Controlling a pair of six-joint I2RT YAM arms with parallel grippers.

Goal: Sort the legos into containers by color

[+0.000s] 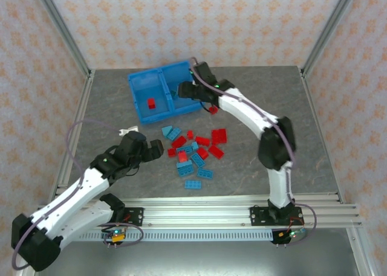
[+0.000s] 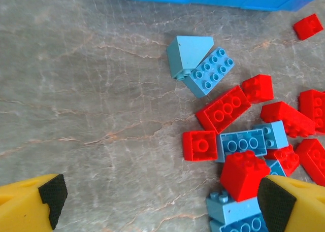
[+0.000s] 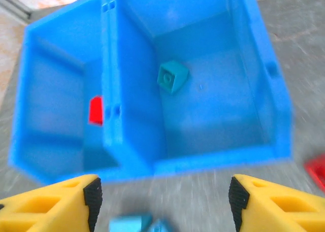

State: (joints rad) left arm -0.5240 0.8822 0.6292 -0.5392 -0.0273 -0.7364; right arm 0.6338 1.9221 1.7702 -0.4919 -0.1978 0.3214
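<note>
Right hand (image 3: 163, 199), released, empty, at the bin (image 3: 264, 74); wrist view's blue lego (image 3: 171, 76) in a compartment partly arm-screened from above.

open table (image 1: 109, 107) left, legos (image 1: 193, 152) clustered centre

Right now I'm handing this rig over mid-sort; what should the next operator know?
Left gripper: jaws open, empty, low over the pile's left edge.
Right gripper: jaws open, empty, above the bright blue plastic two-compartment bin.
Done: one small red studded brick in the left compartment, one light blue brick in the right.
Left to do: the pile of red and light blue bricks on the grey table before the bin, plus a stray red brick by its front right corner.
</note>
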